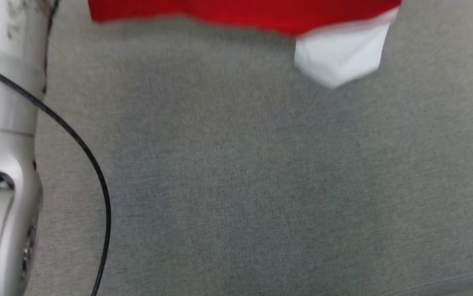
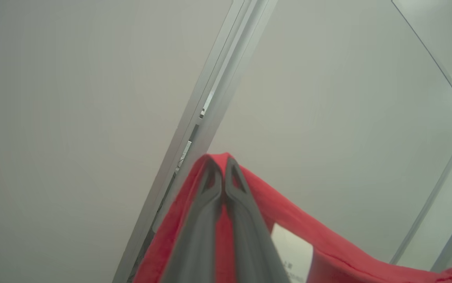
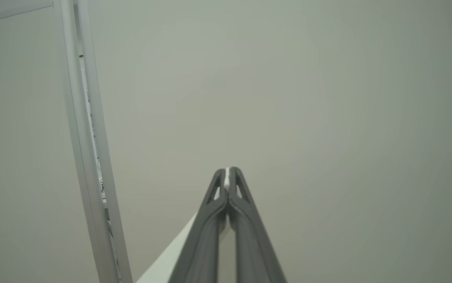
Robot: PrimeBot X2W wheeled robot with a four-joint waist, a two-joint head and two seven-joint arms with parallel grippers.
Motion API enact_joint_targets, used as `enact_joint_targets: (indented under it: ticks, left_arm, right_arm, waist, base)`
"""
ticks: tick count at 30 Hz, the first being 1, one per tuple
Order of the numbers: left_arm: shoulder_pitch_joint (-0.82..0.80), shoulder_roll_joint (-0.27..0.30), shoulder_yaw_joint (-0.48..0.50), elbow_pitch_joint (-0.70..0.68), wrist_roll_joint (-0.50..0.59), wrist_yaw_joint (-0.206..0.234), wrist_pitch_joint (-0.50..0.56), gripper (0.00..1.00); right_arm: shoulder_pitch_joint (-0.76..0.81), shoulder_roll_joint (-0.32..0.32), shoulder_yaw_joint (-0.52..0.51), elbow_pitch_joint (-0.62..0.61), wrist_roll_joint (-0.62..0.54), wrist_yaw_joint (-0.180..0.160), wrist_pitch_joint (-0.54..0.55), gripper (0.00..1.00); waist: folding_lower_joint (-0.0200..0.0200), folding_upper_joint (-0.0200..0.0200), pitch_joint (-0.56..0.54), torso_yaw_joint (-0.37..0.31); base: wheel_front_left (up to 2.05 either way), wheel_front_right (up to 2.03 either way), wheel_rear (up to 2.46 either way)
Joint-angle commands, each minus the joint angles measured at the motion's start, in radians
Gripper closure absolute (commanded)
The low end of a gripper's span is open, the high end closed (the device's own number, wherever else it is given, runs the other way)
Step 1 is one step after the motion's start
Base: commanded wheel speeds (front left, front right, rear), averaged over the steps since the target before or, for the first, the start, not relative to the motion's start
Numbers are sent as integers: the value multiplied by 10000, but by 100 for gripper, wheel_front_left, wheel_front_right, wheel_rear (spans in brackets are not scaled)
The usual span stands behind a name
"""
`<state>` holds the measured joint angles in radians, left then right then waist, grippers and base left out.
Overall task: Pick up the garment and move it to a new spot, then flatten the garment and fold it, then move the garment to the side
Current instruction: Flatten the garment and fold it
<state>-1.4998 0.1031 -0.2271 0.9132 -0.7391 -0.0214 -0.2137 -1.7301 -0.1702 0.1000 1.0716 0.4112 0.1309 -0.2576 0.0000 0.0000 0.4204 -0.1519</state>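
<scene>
The garment (image 1: 244, 14) is red with white parts and hangs lifted at the top of the head view, blurred; a white sleeve (image 1: 339, 57) dangles at its lower right. In the left wrist view my left gripper (image 2: 222, 167) is shut on the garment's red cloth (image 2: 328, 251), which wraps both fingers and trails to the lower right. In the right wrist view my right gripper (image 3: 228, 175) is shut on a white edge of the garment (image 3: 171, 257), a thin white strip showing between the fingertips. Both grippers point up toward a pale wall.
A grey cloth-covered table (image 1: 261, 185) lies below the hanging garment. My pale left arm (image 1: 2, 164) with a black cable (image 1: 88, 156) stands along the left edge. A metal frame post (image 2: 206, 114) runs up the wall, also visible as a post (image 3: 84, 137) from the right wrist.
</scene>
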Motion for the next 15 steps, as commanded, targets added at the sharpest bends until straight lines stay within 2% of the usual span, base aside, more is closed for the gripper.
enact_joint_targets:
  ticks: [1, 3, 8, 11, 15]
  left_arm:
    - [-459, -2, 126, 102, 77, -18, -220, 100]
    - [-1156, -33, 287, 66, 325, 122, -451, 100]
    - [-1378, -141, 1178, -1313, 1659, 626, -493, 100]
    - [-1068, -281, 1416, -1617, 2164, 649, -495, 100]
    - [-818, -416, 1621, -1607, 2867, 557, -501, 100]
  right_arm:
    - [-346, -38, -331, -299, -198, -4, -112, 100]
    - [-674, -55, -1158, -1128, -553, -4, -109, 100]
    - [-144, 824, -3531, -3471, -1462, -4, -80, 100]
    - [227, 1042, -3770, -3838, -1580, -4, -81, 100]
    - [916, 1153, -3359, -3860, -1459, -4, -84, 100]
  waist:
    - [0, 0, 1078, -188]
    - [0, 0, 1444, -176]
    - [0, 0, 2202, -162]
    - [0, 0, 2408, -161]
    - [0, 0, 2872, -225]
  base:
    - [0, 0, 0]
    - [0, 0, 0]
    - [0, 0, 0]
    - [0, 0, 0]
    - [0, 0, 0]
